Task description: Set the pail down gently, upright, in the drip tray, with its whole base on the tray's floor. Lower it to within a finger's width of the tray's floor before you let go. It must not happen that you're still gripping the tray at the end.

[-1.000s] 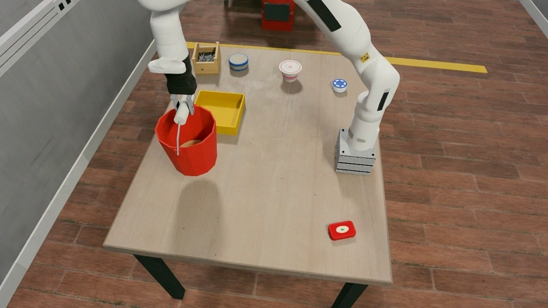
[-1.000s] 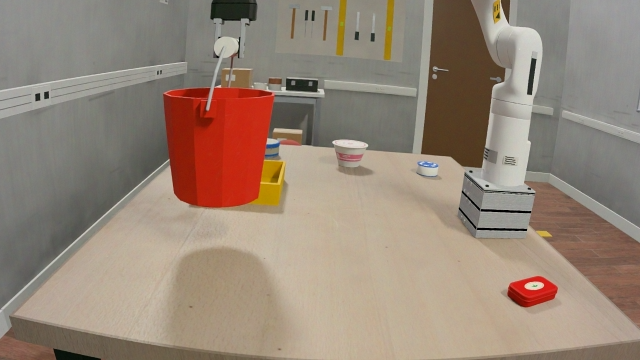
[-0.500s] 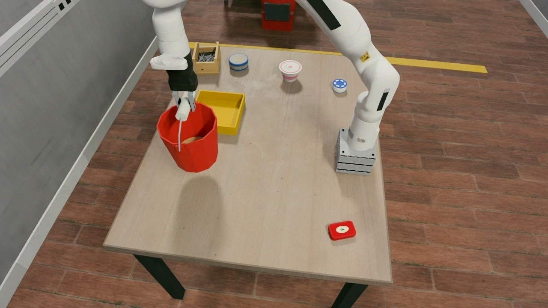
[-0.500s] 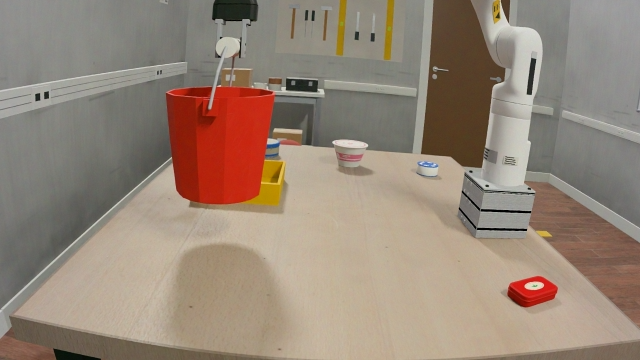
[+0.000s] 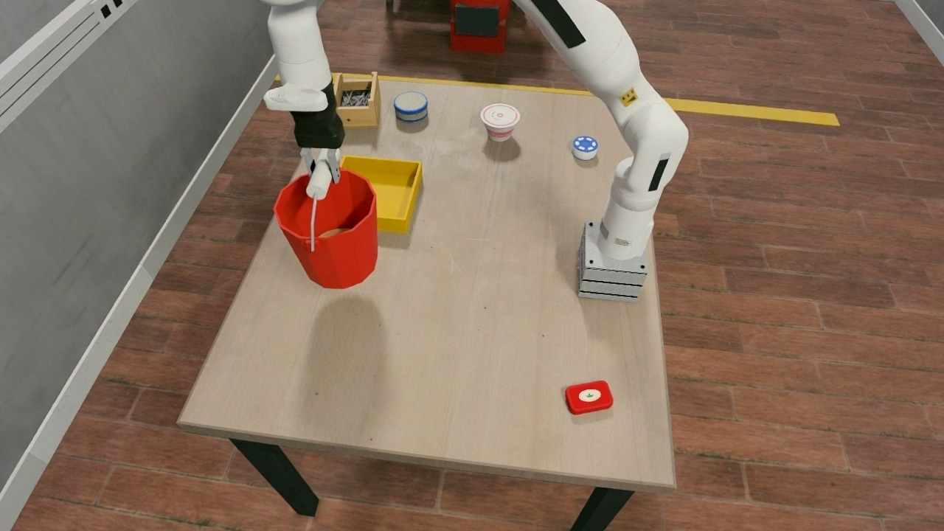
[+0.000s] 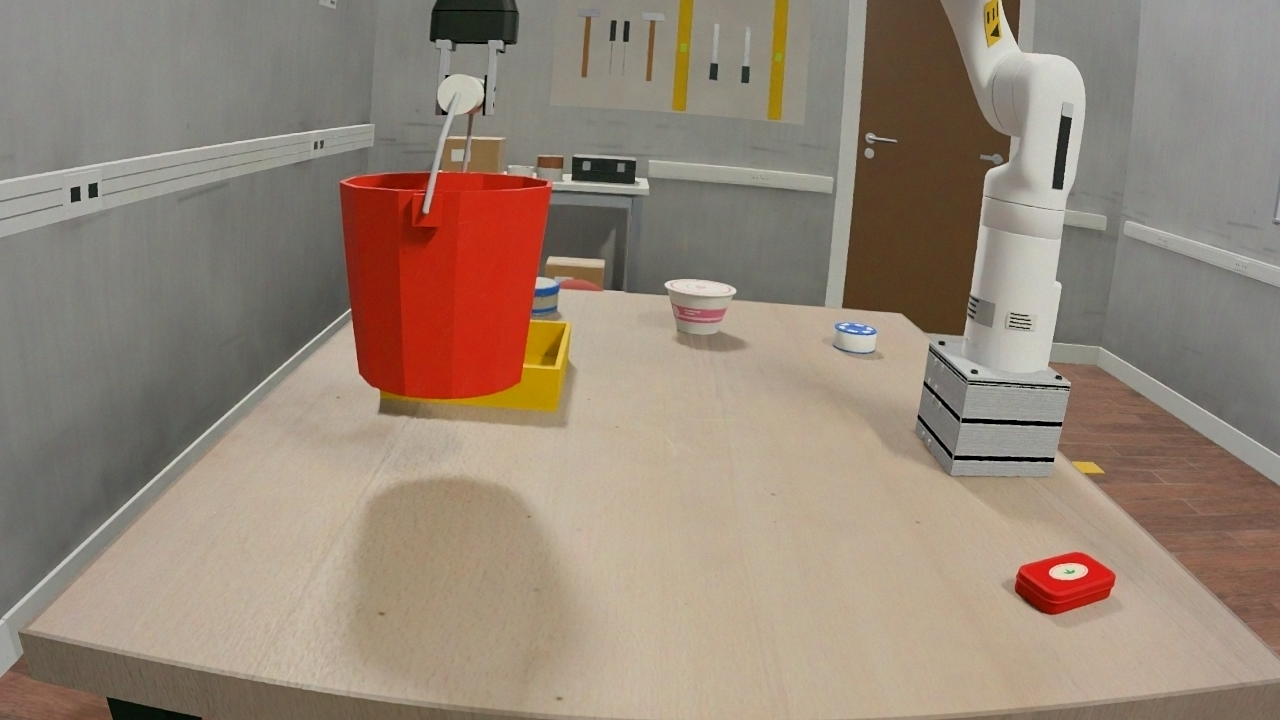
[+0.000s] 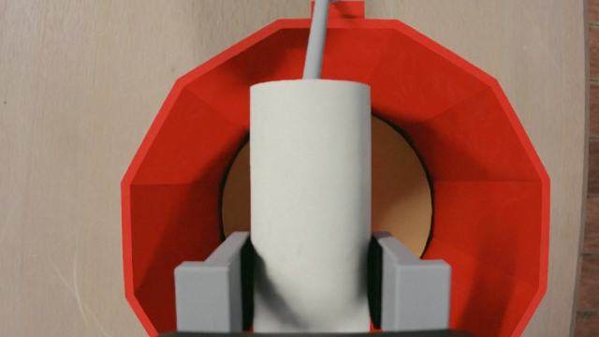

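The red pail (image 5: 327, 228) hangs upright in the air above the table's left side, in front of the yellow drip tray (image 5: 387, 189). My gripper (image 5: 321, 172) is shut on the white grip of the pail's handle (image 6: 460, 93), high above the rim. In the exterior view the pail (image 6: 444, 279) hides the tray's near left part (image 6: 540, 368). In the wrist view my fingers clamp the white grip (image 7: 310, 197), and the pail's brown floor (image 7: 402, 187) shows below, over bare table. The tray is out of the wrist view.
A wooden box of screws (image 5: 357, 99), a blue-banded round tin (image 5: 410, 105), a white cup (image 5: 499, 120) and a small blue-white disc (image 5: 585, 146) stand beyond the tray. A red tin (image 5: 588, 397) lies at the front right. The arm's base (image 5: 612, 264) stands at the right edge.
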Robot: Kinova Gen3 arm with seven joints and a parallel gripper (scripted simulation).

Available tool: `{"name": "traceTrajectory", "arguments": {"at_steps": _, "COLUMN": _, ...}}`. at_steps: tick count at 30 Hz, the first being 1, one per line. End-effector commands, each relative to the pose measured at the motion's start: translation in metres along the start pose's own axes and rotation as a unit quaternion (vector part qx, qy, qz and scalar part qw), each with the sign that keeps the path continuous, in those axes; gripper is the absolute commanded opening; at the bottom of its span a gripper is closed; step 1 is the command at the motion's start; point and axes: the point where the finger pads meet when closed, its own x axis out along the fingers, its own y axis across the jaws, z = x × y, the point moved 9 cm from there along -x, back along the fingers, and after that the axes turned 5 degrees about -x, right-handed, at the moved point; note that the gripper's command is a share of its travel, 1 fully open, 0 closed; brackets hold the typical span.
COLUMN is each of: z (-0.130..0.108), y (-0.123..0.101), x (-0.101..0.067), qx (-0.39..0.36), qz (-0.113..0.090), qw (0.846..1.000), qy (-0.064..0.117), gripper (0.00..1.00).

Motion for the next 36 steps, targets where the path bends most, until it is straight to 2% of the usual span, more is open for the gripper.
{"name": "traceTrajectory", "arguments": {"at_steps": 1, "z": 0.007, "y": -0.001, "x": -0.001, "qx": 0.0, "qz": 0.001, "qw": 1.0, "qy": 0.0, "gripper": 0.0}}
{"name": "traceTrajectory", "arguments": {"at_steps": 23, "z": 0.054, "y": -0.006, "x": -0.001, "qx": 0.0, "qz": 0.001, "qw": 1.0, "qy": 0.0, "gripper": 0.0}}
{"name": "traceTrajectory", "arguments": {"at_steps": 36, "z": 0.094, "y": -0.011, "x": -0.001, "qx": 0.0, "qz": 0.001, "qw": 1.0, "qy": 0.0, "gripper": 0.0}}
